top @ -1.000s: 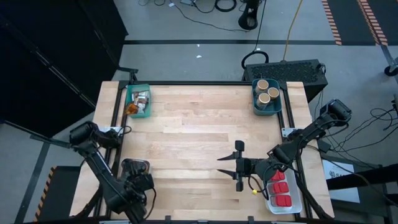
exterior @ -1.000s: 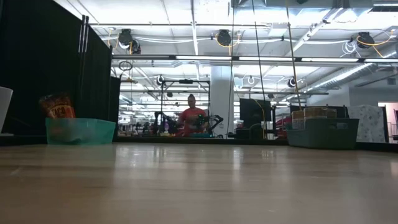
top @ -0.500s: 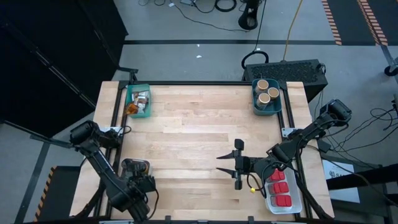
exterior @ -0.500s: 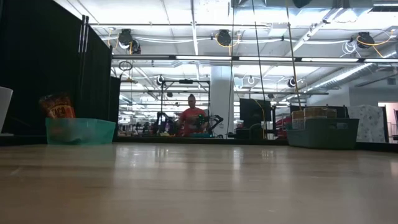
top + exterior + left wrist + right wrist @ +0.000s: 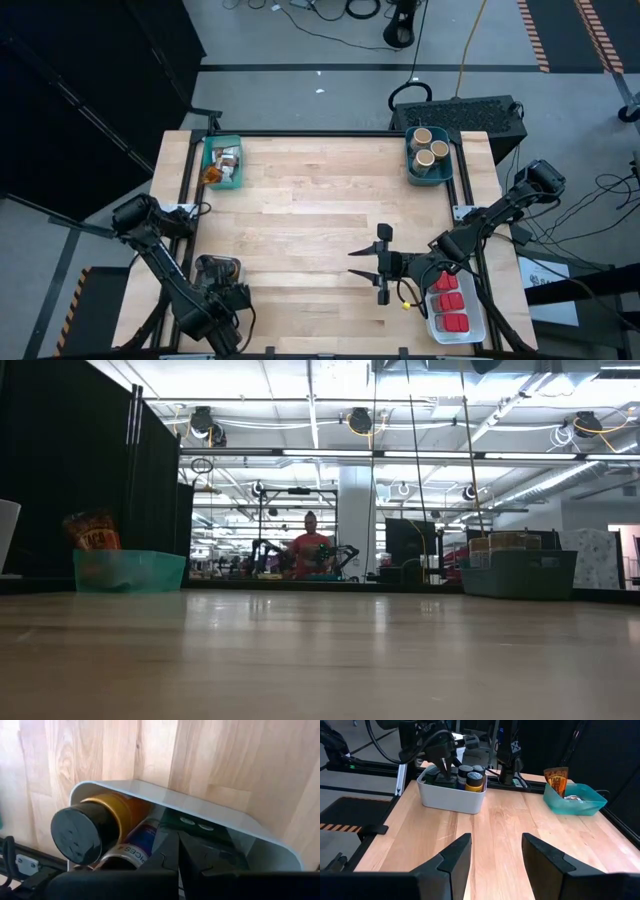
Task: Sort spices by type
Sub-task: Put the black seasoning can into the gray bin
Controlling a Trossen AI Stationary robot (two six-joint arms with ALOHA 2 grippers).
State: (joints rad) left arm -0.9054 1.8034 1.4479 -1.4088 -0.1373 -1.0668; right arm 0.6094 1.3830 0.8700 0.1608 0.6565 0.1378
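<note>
Counting from above now: four bins on the worktop (image 5: 320, 240), one at each corner. Far right, a teal bin (image 5: 411, 170) with three tan round cylinders (image 5: 431, 149) standing in it. Near right, a clear-white bin (image 5: 478, 318) holding red tins (image 5: 451, 303); three show, and the right arm may cover more. Far left, a second teal bin (image 5: 223, 183) of printed packets (image 5: 226, 158), at least two, too jumbled to count surely, with one packet (image 5: 92, 532) standing upright. Near left, a white bin (image 5: 451, 799) of dark-lidded jars (image 5: 475, 781); only about one lid shows past the left arm, more may sit behind. Two arms, two tools.
</note>
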